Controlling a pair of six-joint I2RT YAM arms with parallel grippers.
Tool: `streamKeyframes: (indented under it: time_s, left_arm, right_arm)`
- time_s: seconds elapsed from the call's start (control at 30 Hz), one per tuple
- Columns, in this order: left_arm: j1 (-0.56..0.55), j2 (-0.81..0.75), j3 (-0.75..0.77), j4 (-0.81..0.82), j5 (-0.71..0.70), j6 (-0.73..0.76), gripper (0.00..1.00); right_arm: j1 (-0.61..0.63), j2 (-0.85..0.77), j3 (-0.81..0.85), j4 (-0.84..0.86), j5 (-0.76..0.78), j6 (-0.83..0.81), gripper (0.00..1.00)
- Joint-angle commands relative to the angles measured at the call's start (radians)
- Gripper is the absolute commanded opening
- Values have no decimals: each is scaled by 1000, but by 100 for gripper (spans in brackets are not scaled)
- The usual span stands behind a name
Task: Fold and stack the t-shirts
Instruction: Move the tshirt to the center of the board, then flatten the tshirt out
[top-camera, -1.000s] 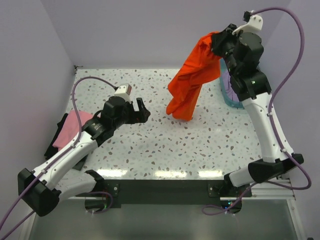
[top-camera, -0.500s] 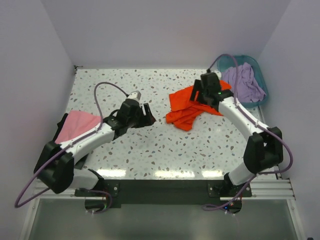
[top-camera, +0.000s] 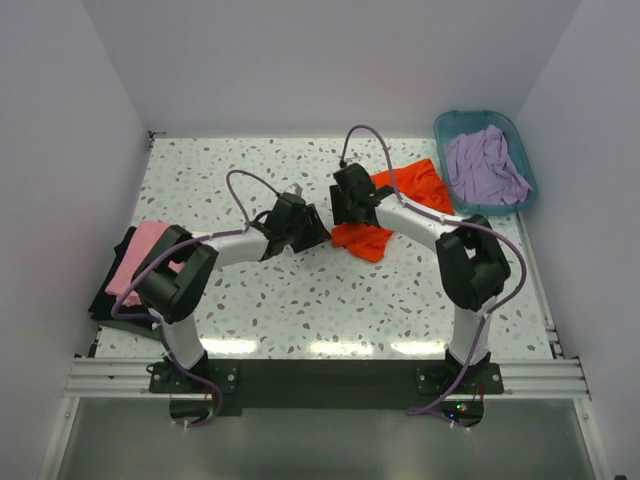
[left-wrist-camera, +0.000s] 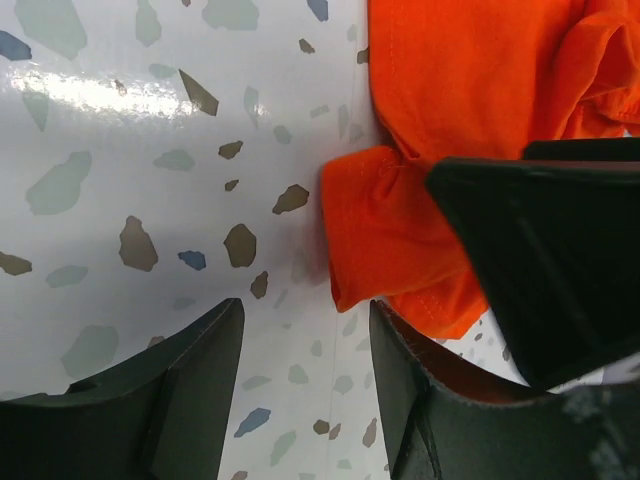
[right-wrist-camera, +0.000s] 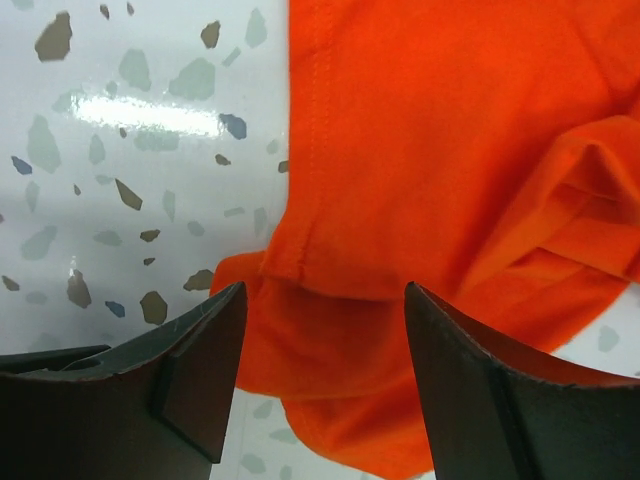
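- Change: orange t-shirt (top-camera: 408, 186) no longer hangs from raised right gripper (right-wrist-camera: 325, 290); now lies crumpled on table (top-camera: 300, 290), right of centre, near basket (top-camera: 470, 113).
- Right gripper now low over shirt's left part, jaws apart, gripping nothing.
- Left gripper (left-wrist-camera: 303, 305) moved in from left to shirt's left edge; jaws apart, bare table and orange hem between them, no grip.
- Surface: white terrazzo table, coloured flecks, glare strip near front. Pale lavender walls on three sides.
- Containers: teal basket at far right corner holds lavender t-shirt (top-camera: 485, 165).
- Pink t-shirt (top-camera: 140, 255) lies over black t-shirt (top-camera: 105, 297) at left table edge.
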Motion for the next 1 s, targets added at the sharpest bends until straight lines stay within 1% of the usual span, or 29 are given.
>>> streamKeyframes:
  time_s: [0.0, 0.1, 0.17, 0.23, 0.3, 0.33, 0.4, 0.43, 0.5, 0.53, 0.57, 0.73, 0.8, 0.97]
  left_arm:
    - [5, -45, -23, 95, 0, -66, 58]
    - [10, -68, -57, 98, -11, -66, 58]
    - [11, -74, -66, 95, -6, -70, 58]
    - [11, -78, -80, 101, -1, -74, 58]
    - [11, -86, -85, 106, -1, -76, 58]
    - [10, -86, -86, 106, 0, -74, 58]
    - [13, -85, -85, 104, 2, -74, 57]
    - [13, -82, -79, 109, 8, -74, 58]
    - [14, -74, -76, 112, 14, -74, 58]
    - [13, -65, -69, 123, 21, -76, 58]
    - [14, -60, -66, 127, 28, -74, 59]
    - [14, -26, -40, 195, 75, -73, 66]
    - [13, -2, -25, 201, 86, -65, 67]
    - [13, 53, 21, 200, 98, -66, 65]
  right_arm:
    - [28, 37, 88, 22, 36, -53, 67]
    - [44, 83, 106, 20, 52, -58, 66]
    - [50, 116, 120, 14, 73, -55, 64]
    - [50, 137, 129, 5, 99, -47, 57]
    - [50, 155, 139, -3, 108, -46, 49]
    - [50, 159, 139, -3, 112, -44, 39]
    - [50, 160, 140, -12, 113, -41, 28]
    - [50, 157, 137, -14, 122, -39, 20]
    - [50, 143, 133, -24, 130, -38, 12]
    - [50, 139, 127, -29, 130, -39, 5]
    - [51, 128, 126, -34, 136, -39, 1]
    - [48, 53, 131, -55, 174, -39, 0]
    - [44, 21, 142, -83, 206, -39, 0]
    - [-13, -119, 198, -153, 220, -41, 0]
